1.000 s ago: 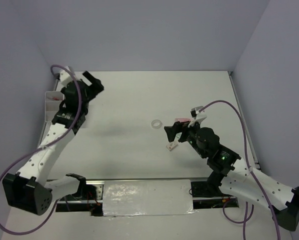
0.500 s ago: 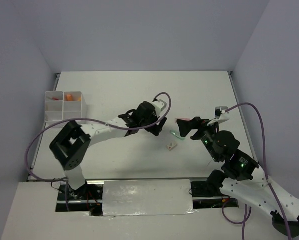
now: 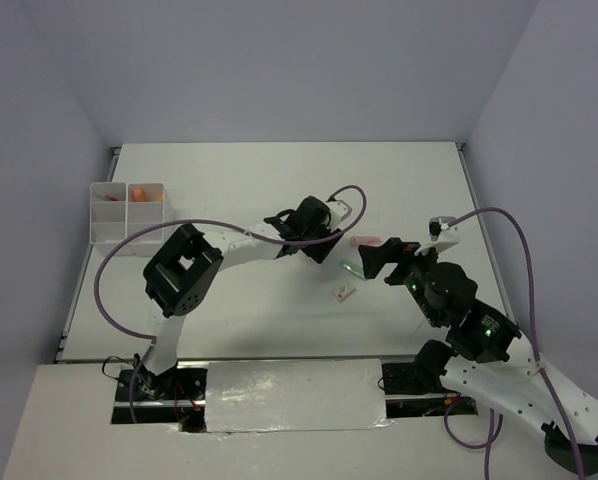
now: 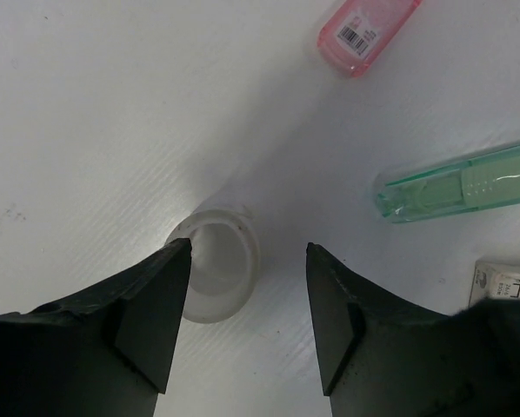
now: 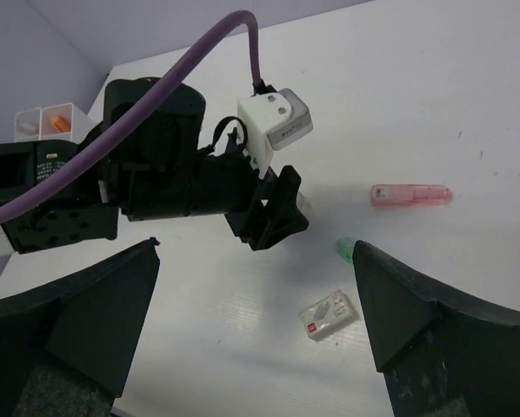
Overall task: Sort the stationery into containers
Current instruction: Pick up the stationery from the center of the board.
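1. Left wrist view: the left gripper [image 4: 249,247] has its jaws apart, astride the clear tape ring [image 4: 216,276]. The tape ring lies flat on the white table [image 4: 86,104], close against one finger with a plain gap to the other. I cannot tell whether the closer finger touches it.
2. Right of the tape ring lie the green marker [image 4: 456,182] and, farther off, the pink marker [image 4: 367,33]. A white eraser [image 4: 508,282] with a printed label is partly hidden behind the other finger.
3. The right gripper [image 5: 255,250] has its jaws wide apart with nothing between them. It hovers near and right of these things, facing the left gripper.
4. From above, the left arm's wrist [image 3: 314,222] covers the tape ring. The right gripper hides part of both markers. The eraser lies unobstructed, just near of them.
5. The container [image 3: 97,228] stands at the table's far left, well apart from both grippers. There are orange items [image 3: 145,193] in its far right compartment.
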`<state>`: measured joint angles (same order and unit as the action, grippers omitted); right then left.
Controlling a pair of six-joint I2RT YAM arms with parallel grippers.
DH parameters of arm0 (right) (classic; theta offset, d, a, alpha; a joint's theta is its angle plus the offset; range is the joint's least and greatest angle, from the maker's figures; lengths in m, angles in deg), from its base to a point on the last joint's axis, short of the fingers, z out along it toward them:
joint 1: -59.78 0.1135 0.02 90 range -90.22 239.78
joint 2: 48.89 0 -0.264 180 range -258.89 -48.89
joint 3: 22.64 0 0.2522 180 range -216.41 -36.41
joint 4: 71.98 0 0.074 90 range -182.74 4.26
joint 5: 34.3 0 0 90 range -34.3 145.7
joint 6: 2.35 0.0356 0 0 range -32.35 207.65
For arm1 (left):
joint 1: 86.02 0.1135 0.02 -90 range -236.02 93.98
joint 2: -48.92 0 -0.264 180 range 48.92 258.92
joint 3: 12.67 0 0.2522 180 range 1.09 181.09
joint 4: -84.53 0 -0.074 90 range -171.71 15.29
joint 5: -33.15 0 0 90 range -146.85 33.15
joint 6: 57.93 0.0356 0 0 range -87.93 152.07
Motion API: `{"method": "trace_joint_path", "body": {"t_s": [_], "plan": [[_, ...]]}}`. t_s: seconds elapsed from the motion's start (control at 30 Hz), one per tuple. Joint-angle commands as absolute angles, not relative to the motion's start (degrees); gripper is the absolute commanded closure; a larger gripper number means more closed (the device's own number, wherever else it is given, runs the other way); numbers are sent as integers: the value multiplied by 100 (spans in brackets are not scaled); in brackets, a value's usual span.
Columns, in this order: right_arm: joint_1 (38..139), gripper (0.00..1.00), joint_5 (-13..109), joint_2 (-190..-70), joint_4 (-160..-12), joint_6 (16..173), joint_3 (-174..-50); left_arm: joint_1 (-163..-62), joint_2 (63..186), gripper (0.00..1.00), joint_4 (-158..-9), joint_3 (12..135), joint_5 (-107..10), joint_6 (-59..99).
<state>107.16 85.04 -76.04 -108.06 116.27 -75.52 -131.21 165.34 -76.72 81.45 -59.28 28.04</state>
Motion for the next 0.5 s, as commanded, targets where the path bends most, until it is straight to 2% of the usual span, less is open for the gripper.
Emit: {"method": "trace_joint_path", "body": {"t_s": [0.0, 0.13, 0.23, 0.3, 0.33, 0.43, 0.47], "plan": [[10689, 0, 8716, -7473, -10815, 11516, -7780, -13120, 16608, 34, -7722, 8125, -5729, 2786], [10698, 0, 8752, -7560, -10824, 11445, -7824, -13138, 16502, 34, -7890, 7879, -5650, 2689], [10707, 0, 8682, -7648, -10815, 11463, -7851, -13129, 16739, 39, -7776, 8036, -5589, 2689], [10689, 0, 8655, -7631, -10762, 11463, -7833, -13129, 16915, 50, -7723, 8098, -5518, 2662], [10698, 0, 8664, -7614, -10753, 11454, -7816, -13129, 16942, 67, -7697, 8116, -5518, 2653], [10698, 0, 8690, -7552, -10762, 11445, -7815, -13120, 16802, 98, -7688, 7994, -5676, 2592], [10689, 0, 8682, -7543, -10762, 11445, -7824, -13085, 16549, 100, -7723, 7914, -6111, 2522]]}}
